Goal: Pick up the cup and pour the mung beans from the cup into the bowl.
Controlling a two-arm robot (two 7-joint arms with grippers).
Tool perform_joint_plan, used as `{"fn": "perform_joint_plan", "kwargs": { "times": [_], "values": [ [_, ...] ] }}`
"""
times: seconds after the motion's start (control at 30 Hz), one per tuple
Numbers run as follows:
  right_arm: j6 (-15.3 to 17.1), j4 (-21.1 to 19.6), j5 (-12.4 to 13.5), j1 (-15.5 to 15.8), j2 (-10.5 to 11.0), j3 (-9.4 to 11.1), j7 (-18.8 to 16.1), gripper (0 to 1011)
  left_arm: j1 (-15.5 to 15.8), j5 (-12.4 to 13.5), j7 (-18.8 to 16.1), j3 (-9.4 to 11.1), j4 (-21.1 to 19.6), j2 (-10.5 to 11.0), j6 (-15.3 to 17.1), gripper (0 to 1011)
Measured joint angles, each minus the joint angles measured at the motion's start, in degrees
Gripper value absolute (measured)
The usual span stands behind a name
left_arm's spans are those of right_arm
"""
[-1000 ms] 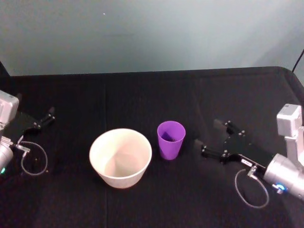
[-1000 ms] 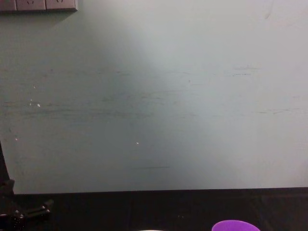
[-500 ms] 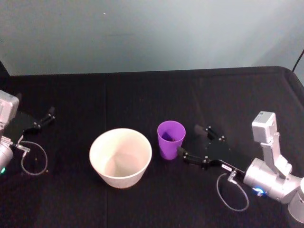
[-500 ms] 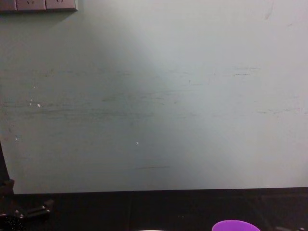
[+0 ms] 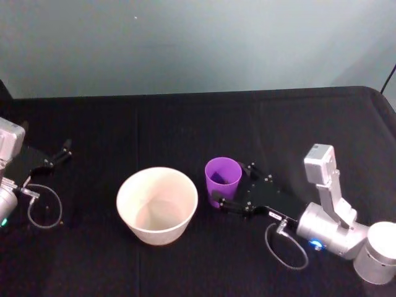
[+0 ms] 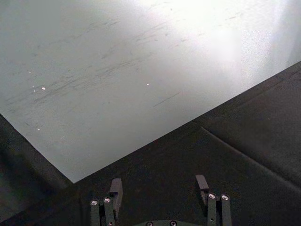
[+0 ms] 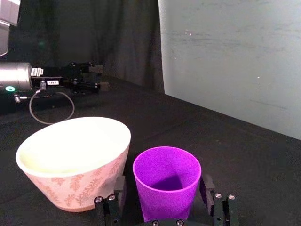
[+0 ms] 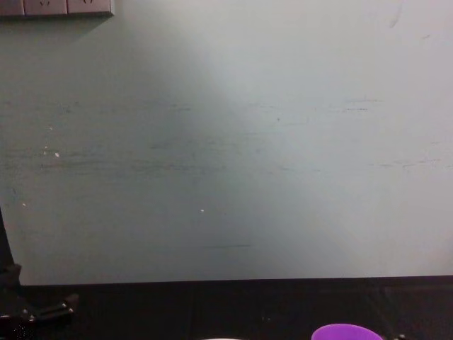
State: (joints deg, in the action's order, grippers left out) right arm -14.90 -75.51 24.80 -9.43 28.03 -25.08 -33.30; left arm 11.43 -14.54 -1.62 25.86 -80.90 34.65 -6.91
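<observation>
— First entry, nearest the robot?
— The right pincer, low over the black bench, reaching in from the right. Jaws wide apart, one finger on each side of the cup. Whether they touch its wall cannot be told.
— Second entry?
— The cup is a bright purple tumbler, purple inside. It stands upright on the bench between those fingers, just right of the bowl. Contents cannot be told.
— Third?
— The bowl is cream-white and flared, with a pinkish leaf pattern on its outer wall. It stands upright near the bench's middle, just beside the cup.
— Farther off?
— The left pincer, at the bench's left edge, well apart from bowl and cup. Fingers spread, holding nothing.
— Last?
— A pale grey-green wall behind the bench.
</observation>
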Motion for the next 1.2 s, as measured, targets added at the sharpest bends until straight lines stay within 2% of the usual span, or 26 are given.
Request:
{"fn": "perform_joint_plan", "kwargs": {
  "times": [0.3,0.5,0.87,1.2],
  "values": [
    [1.07,1.23,-1.28,-1.34,-2.37,0.01,-0.18,1003,0.0,0.0,0.0,0.0,0.0,0.0,0.0,1011],
    [1.24,1.48,-1.87,-1.46,-4.19,0.72,0.49,1003,0.0,0.0,0.0,0.0,0.0,0.0,0.0,1012],
    [0.48,2.47,-2.73,-1.27,-5.44,1.41,0.54,1003,0.0,0.0,0.0,0.0,0.0,0.0,0.0,1011],
    [0.5,2.39,-2.66,-1.23,-5.36,1.4,0.52,1003,0.0,0.0,0.0,0.0,0.0,0.0,0.0,1011]
  ]
}}
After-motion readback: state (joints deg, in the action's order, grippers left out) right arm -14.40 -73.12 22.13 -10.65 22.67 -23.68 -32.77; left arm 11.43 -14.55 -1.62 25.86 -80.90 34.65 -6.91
